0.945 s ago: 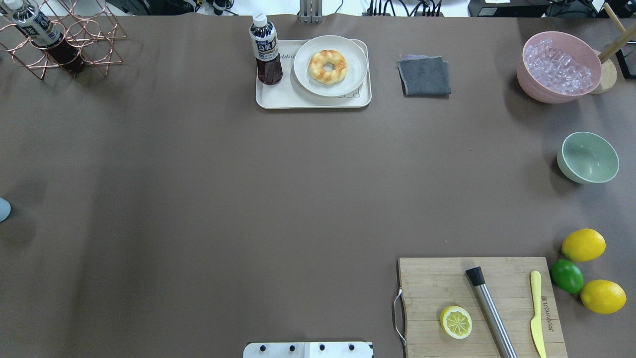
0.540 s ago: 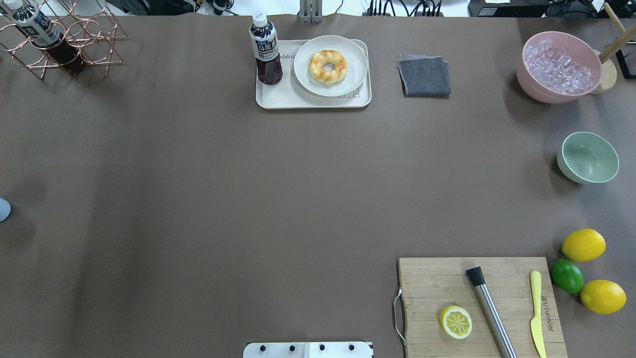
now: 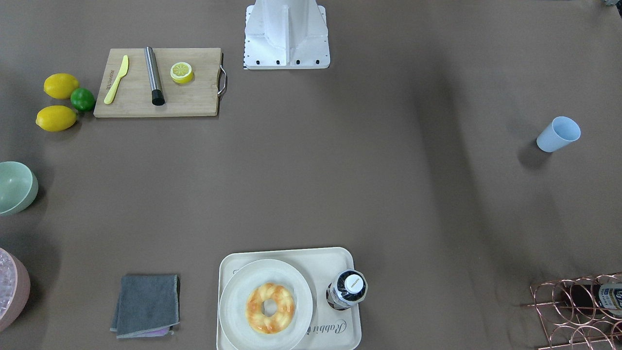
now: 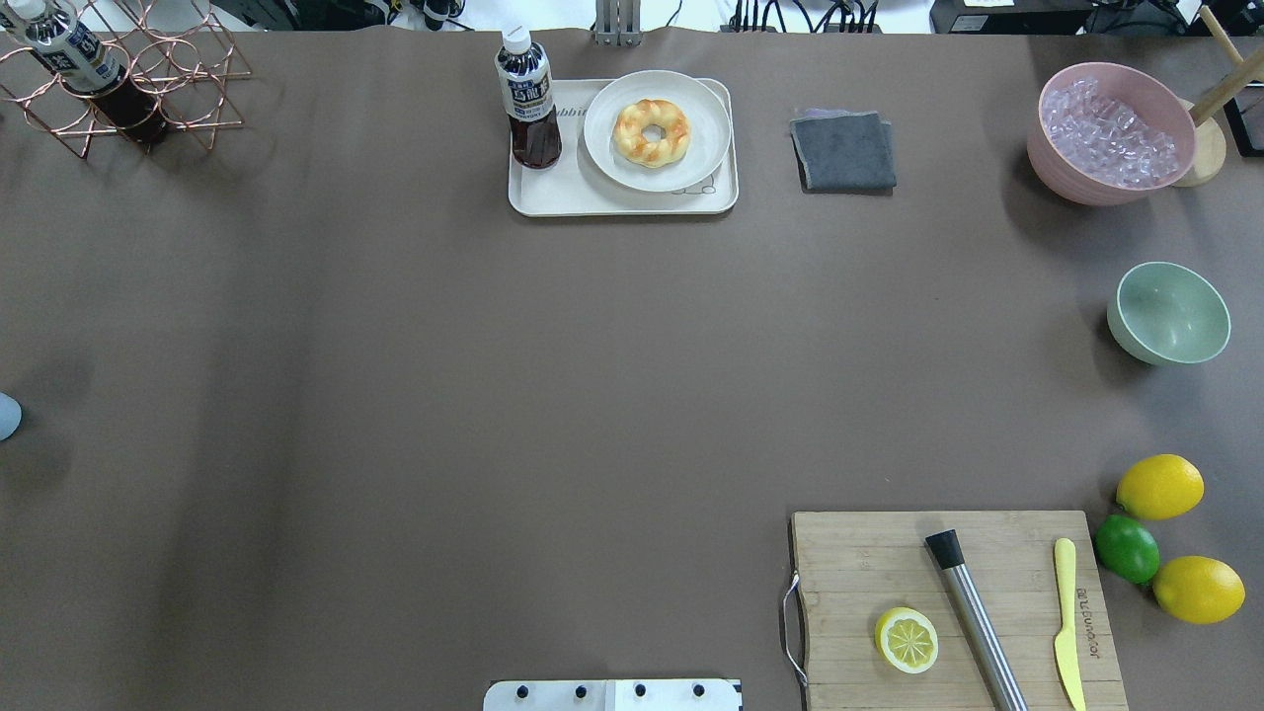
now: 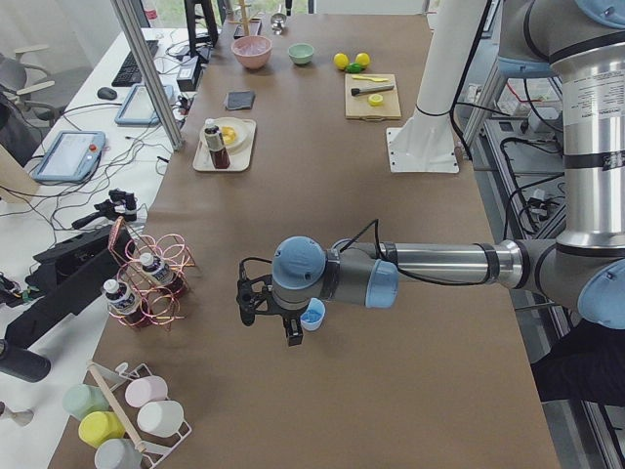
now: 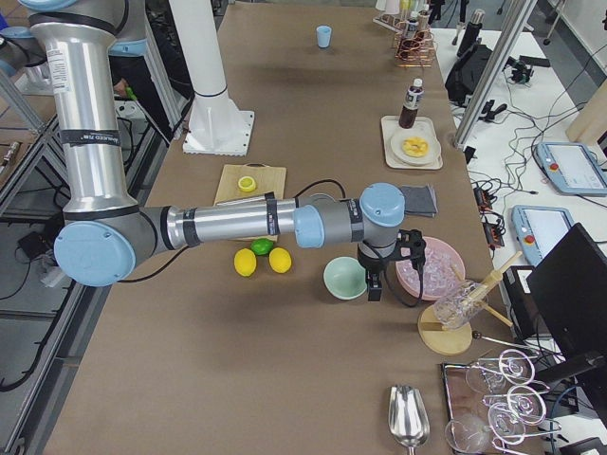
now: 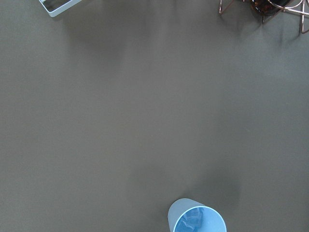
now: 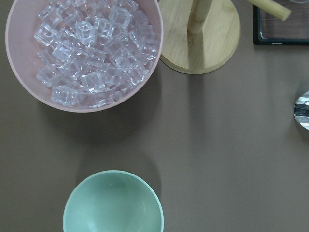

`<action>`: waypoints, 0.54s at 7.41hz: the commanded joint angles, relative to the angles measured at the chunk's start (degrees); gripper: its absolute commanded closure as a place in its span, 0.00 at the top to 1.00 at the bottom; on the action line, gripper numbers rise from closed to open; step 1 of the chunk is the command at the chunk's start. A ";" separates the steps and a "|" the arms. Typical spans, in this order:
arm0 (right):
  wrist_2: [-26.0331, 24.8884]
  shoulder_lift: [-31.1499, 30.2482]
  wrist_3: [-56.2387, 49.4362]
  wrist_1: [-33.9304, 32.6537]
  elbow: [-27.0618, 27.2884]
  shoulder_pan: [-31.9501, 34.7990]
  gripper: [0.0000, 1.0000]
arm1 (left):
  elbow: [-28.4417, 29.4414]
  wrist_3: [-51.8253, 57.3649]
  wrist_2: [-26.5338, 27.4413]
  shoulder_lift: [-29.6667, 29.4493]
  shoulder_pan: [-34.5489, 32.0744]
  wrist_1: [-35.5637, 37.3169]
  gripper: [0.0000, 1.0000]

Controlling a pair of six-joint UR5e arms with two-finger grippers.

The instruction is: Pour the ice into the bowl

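Note:
The pale mint-green bowl (image 4: 1170, 313) stands empty at the table's right edge; it also shows in the right wrist view (image 8: 113, 203) and the front view (image 3: 14, 187). A light blue cup (image 3: 559, 134) stands at the far left side. In the left wrist view the cup (image 7: 197, 222) holds a few small clear ice cubes (image 7: 193, 218). My left gripper (image 5: 269, 318) hangs close beside the cup; it is open. My right gripper (image 6: 387, 270) hovers between the bowl and the pink tub; it is open.
A pink tub (image 4: 1116, 133) heaped with ice stands behind the bowl, next to a wooden stand (image 8: 200, 36). A tray (image 4: 622, 202) carries a plate, doughnut and bottle. There are also a grey cloth (image 4: 844, 150), a cutting board (image 4: 859, 563), lemons and a copper rack (image 4: 148, 79).

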 commanded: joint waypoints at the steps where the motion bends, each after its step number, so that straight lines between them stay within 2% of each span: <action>1: -2.08 3.42 3.20 2.35 -3.91 -3.70 0.99 | -3.40 -8.87 5.62 -0.12 1.00 0.05 0.97; 3: -2.53 3.51 4.17 8.23 -8.30 -5.55 0.99 | -6.39 -19.21 13.19 -0.04 5.38 -0.64 0.97; 4: -2.88 3.51 4.61 12.09 -10.67 -6.60 0.99 | -7.88 -27.62 18.53 0.57 8.53 -3.78 0.97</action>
